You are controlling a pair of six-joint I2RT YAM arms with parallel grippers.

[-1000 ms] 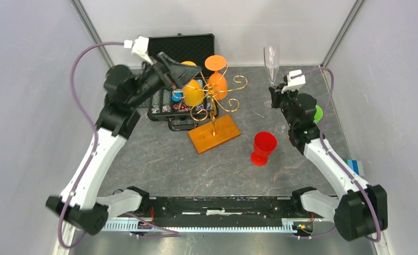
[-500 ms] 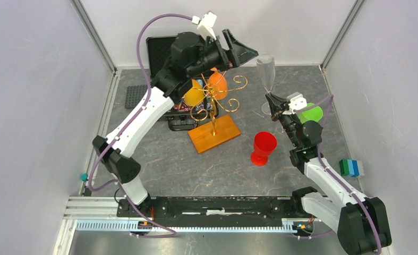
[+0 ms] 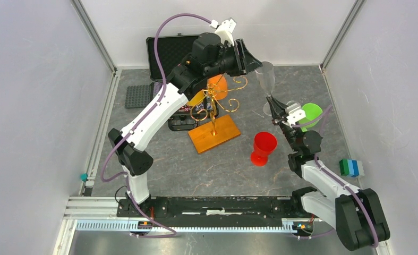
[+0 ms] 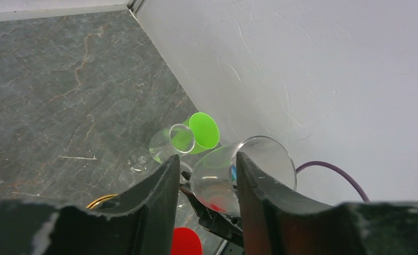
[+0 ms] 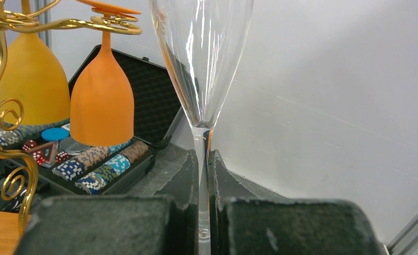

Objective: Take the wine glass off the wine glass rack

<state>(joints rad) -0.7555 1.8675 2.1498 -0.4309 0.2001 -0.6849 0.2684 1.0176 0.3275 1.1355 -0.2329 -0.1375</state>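
holding one clear flute (image 5: 201, 64) by stem in right fingers (image 5: 185, 178) | left fingers (image 4: 153, 204) half apart | rack (image 3: 214, 135) carries two glasses (image 5: 100, 101)

Gap between rack (image 3: 214, 134) and red glass (image 3: 263, 144)

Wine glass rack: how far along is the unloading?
Done: a clear glass is off the rack, upright, its stem clamped in the right pincer. In hand: the open left pincer hovers at its rim. Left: an orange glass and a yellow glass hang on the rack.

bright even light, soft shadows, wrist cams' fg blurred, glare streaks on clear glass (image 5: 204, 64)
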